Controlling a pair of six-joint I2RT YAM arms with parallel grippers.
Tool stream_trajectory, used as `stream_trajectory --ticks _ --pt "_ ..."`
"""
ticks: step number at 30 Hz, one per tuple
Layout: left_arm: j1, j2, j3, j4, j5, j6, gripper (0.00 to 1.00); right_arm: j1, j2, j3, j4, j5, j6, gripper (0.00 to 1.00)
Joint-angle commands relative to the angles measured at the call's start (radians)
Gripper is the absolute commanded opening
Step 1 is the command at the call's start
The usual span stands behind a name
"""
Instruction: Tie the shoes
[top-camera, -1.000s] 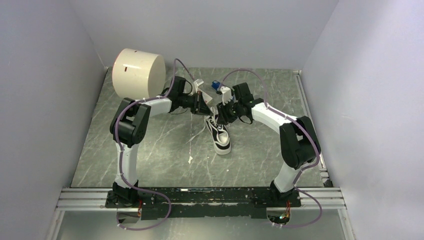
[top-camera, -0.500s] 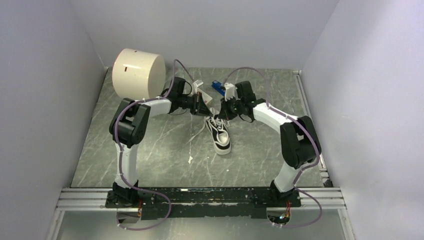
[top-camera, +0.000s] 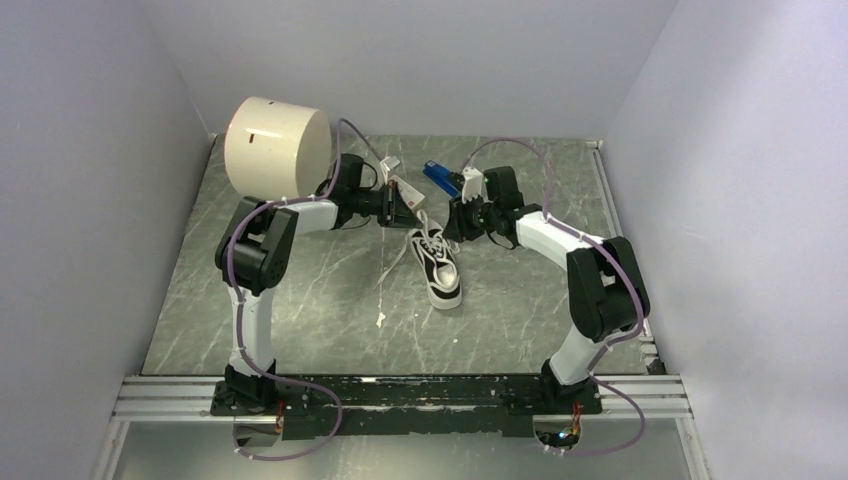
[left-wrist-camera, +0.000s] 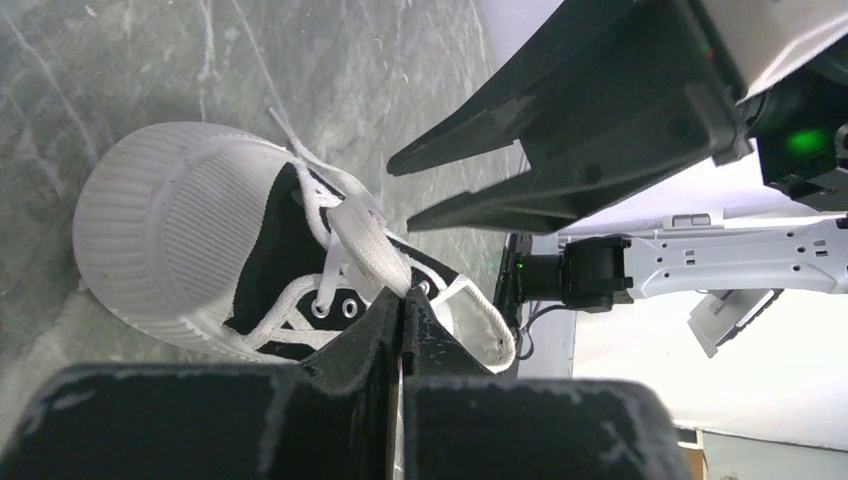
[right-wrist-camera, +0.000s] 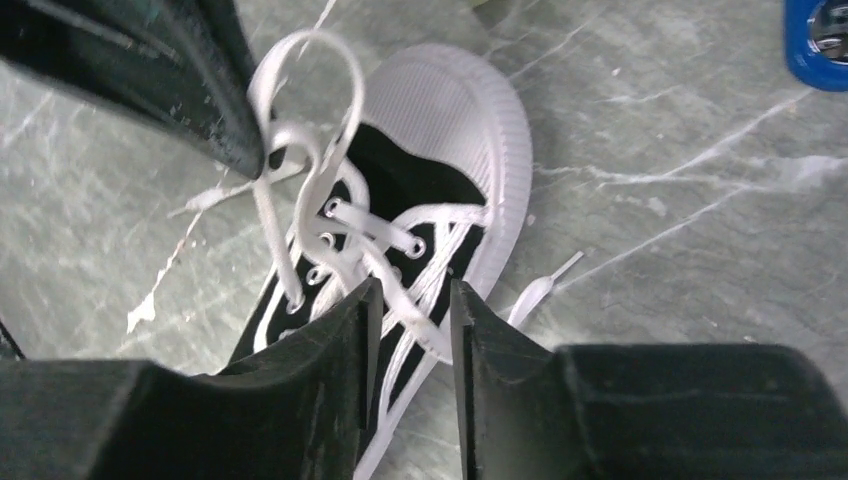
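Grey marbled tabletop (top-camera: 300, 300) between pale walls, seen from above. A big white cylinder (top-camera: 277, 147) fills the far left corner. A blue stapler (top-camera: 438, 177) and a small white-and-tan box (top-camera: 403, 190) sit just behind the arms' tips. The sneaker (top-camera: 437, 265) lies mid-table.

From the left wrist, the left end effector (left-wrist-camera: 402, 300) is pinched shut on a white lace (left-wrist-camera: 365, 235) over the black upper. The opposite arm's dark fingers block the background.

From the right wrist, the right end effector (right-wrist-camera: 410, 295) is partly open, with a lace strand lying unclamped in the gap. The toe cap is ribbed and white.
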Motion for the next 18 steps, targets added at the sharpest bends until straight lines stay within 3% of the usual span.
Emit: stream_trajectory --ticks 1,9,18 --pt "0.005 -0.039 -0.028 0.108 0.045 -0.048 0.05 0.009 -0.048 -0.033 0.018 -0.070 -0.107 0.37" --pt "0.004 -0.037 -0.034 0.149 0.065 -0.077 0.05 0.084 -0.036 -0.035 0.042 -0.051 -0.129 0.42" --pt "0.004 -0.042 -0.032 0.150 0.078 -0.078 0.05 0.171 -0.013 -0.011 0.032 0.159 -0.213 0.38"
